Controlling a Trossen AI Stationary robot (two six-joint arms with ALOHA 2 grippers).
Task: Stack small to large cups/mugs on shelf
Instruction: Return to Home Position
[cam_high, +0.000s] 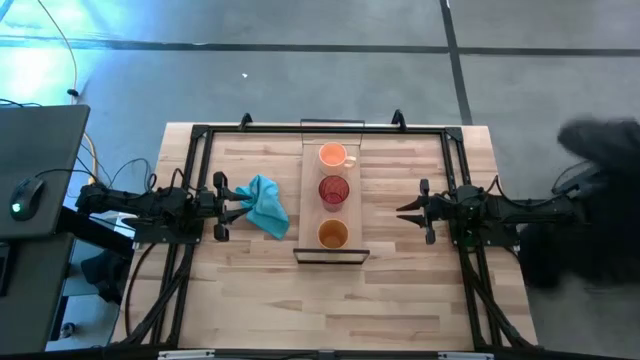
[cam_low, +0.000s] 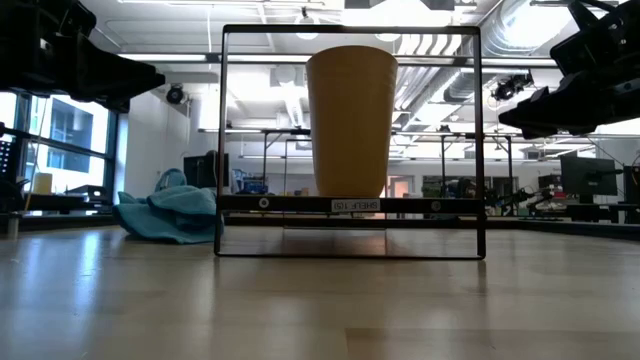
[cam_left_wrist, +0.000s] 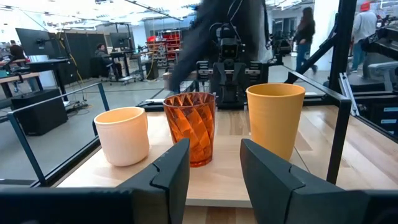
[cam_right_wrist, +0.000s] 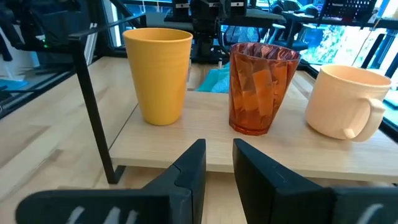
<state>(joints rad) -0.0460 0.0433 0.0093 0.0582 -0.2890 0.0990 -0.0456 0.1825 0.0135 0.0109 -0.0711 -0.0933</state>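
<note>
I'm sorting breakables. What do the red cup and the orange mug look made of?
The red cup: likely translucent plastic or glass; light shows through its glossy, faceted wall. The mug: probably ceramic or matte plastic; opaque, smooth, dull.

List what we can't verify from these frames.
- Low view: amber cup hides the red cup and mug behind it.
- Left wrist view: the mug's body hides its handle; the person behind is blurred.
- High view: dark shape at the right edge, blurred and cut off.

Orange mug (cam_high: 333, 155), red cup (cam_high: 333, 190), amber cup (cam_high: 333, 234) stand upright along shelf (cam_high: 311, 212).
</note>
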